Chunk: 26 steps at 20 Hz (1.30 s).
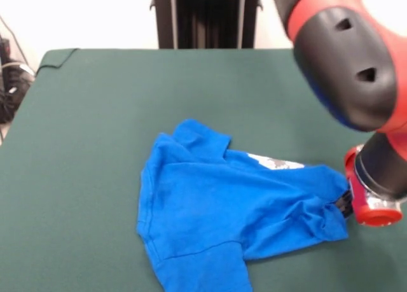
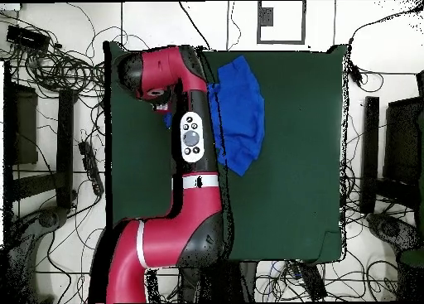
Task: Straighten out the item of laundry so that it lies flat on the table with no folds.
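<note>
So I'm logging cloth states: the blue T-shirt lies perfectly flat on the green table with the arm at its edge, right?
Not quite. The blue T-shirt is not flat: the front view shows it crumpled, with folds and a bunched edge beside the gripper. The rest holds: it lies on the green table, and the arm is at its edge.

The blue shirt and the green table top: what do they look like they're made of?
The blue shirt looks like soft, thin knit fabric, probably cotton jersey: matte, it bunches into limp folds. The table seems covered in a dark green felt-like cloth: flat, dull, no shine, with a turned-up corner at one edge.
</note>
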Available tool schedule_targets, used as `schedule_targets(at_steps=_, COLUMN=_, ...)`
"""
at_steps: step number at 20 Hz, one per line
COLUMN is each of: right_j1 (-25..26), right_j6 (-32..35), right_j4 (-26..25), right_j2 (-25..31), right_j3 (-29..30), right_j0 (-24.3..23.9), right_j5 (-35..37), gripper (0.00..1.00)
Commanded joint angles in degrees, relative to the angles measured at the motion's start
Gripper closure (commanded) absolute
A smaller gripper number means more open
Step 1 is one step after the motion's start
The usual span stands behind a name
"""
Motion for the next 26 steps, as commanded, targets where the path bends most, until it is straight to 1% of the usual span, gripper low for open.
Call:
schedule_targets(at_steps=1, right_j1=6.8, right_j6=-7.4, right_j4=9.1, right_j2=11.5, right_j3=18.7, right_j0=3.5, right_j5=0.3, gripper=1.00)
schedule_targets(at_steps=6, right_j1=6.7, right_j6=-6.1, right_j4=10.6, right_j2=12.4, right_j3=19.4, right_j0=3.5, right_j5=-1.3, gripper=1.00)
schedule_targets(at_steps=10, right_j1=6.5, right_j6=-5.8, right_j4=14.8, right_j2=15.6, right_j3=20.9, right_j0=2.6, right_j5=-1.6, gripper=1.00)
schedule_targets(at_steps=12, right_j1=6.5, right_j6=-6.2, right_j4=16.1, right_j2=16.6, right_j3=21.3, right_j0=2.4, right_j5=-1.4, gripper=1.00)
schedule_targets(at_steps=14, right_j1=6.4, right_j6=-8.9, right_j4=13.5, right_j2=13.7, right_j3=20.3, right_j0=3.1, right_j5=-1.5, gripper=1.00)
schedule_targets(at_steps=15, right_j1=6.8, right_j6=-10.3, right_j4=6.7, right_j2=6.9, right_j3=17.5, right_j0=5.4, right_j5=-3.6, gripper=1.00)
schedule_targets(at_steps=16, right_j1=7.2, right_j6=-10.2, right_j4=2.3, right_j2=2.7, right_j3=16.0, right_j0=6.8, right_j5=-5.4, gripper=1.00)
schedule_targets(at_steps=17, right_j1=8.9, right_j6=-6.8, right_j4=-7.6, right_j2=-7.0, right_j3=11.9, right_j0=10.2, right_j5=-7.1, gripper=1.00)
schedule_targets(at_steps=18, right_j1=10.2, right_j6=-4.7, right_j4=-12.5, right_j2=-12.1, right_j3=9.7, right_j0=11.7, right_j5=-7.0, gripper=1.00)
schedule_targets(at_steps=19, right_j1=12.9, right_j6=0.5, right_j4=-20.6, right_j2=-20.0, right_j3=6.0, right_j0=13.9, right_j5=-6.1, gripper=1.00)
schedule_targets(at_steps=20, right_j1=14.6, right_j6=2.9, right_j4=-24.1, right_j2=-23.7, right_j3=4.0, right_j0=14.5, right_j5=-4.5, gripper=1.00)
schedule_targets(at_steps=22, right_j1=16.7, right_j6=7.5, right_j4=-27.2, right_j2=-26.3, right_j3=1.2, right_j0=14.7, right_j5=-2.4, gripper=1.00)
schedule_targets(at_steps=23, right_j1=17.6, right_j6=8.3, right_j4=-29.3, right_j2=-27.4, right_j3=0.0, right_j0=14.8, right_j5=-1.5, gripper=1.00)
schedule_targets(at_steps=26, right_j1=18.2, right_j6=9.2, right_j4=-33.1, right_j2=-27.6, right_j3=-0.6, right_j0=15.2, right_j5=-1.1, gripper=1.00)
